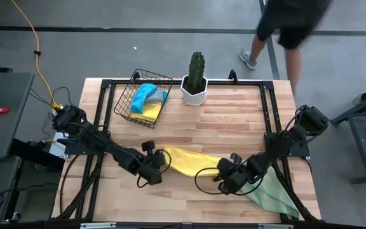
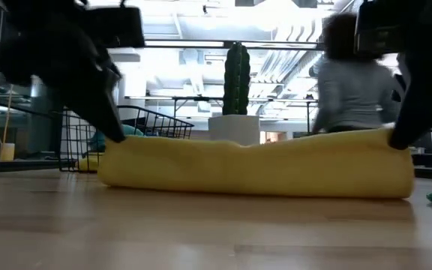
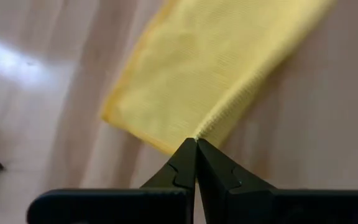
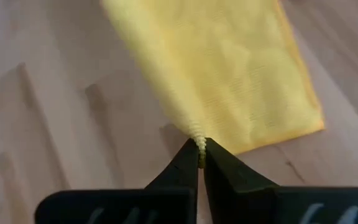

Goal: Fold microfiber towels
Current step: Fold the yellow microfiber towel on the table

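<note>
A bright yellow microfiber towel (image 1: 192, 162), folded into a long band, stretches over the wooden table between my two grippers. Its top edge is held up along its length (image 2: 261, 176). My left gripper (image 1: 162, 160) is shut on its left end. My right gripper (image 1: 224, 170) is shut on its right end. A pale green towel (image 1: 275, 191) lies spread by the table's near right corner, partly under my right arm. In the wire basket (image 1: 122, 105) at the far left sit a turquoise blue towel (image 1: 146, 95) and another yellow one (image 1: 152, 112). My left gripper pinches the yellow towel's left end at a corner of the fold (image 3: 199, 132) between its two fingers, slanting down from the table's left. The cloth runs away from the fingers onto the table. My right gripper pinches the towel's right end at a bunched corner (image 4: 196, 134) between its two fingers, slanting down from the right. In the low view both ends are raised a little, and the top edge is held up between them.
A cactus in a white pot (image 1: 195, 86) stands at the far edge, right of the basket. A black frame (image 1: 265, 121) borders the table. A person (image 1: 288, 25) moves past beyond the far right corner. Bare wood (image 1: 227, 124) lies between the towel and the cactus.
</note>
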